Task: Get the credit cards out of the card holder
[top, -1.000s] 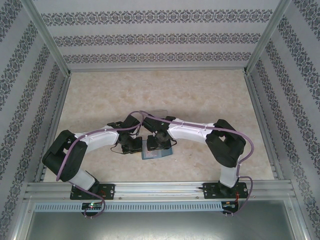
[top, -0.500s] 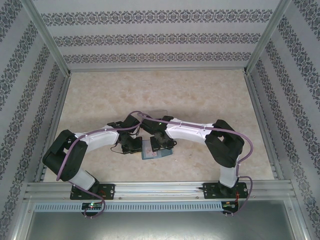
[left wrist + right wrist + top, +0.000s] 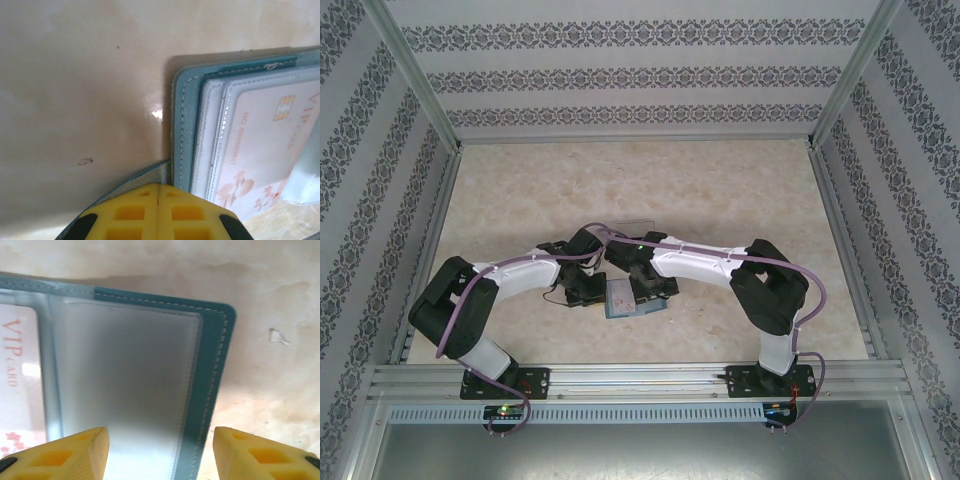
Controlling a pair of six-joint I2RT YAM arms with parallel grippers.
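Card holder lying open, VIP card in its clear sleeve; I see left gripper closed at its edge, right gripper spread over the other sleeve.

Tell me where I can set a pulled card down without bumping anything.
The widest bare table lies beyond the clear plastic piece, up to the back wall. There are bare patches too along the left wall and right wall. It is crowded near the centre, where the left claw and right claw sit at the card holder.
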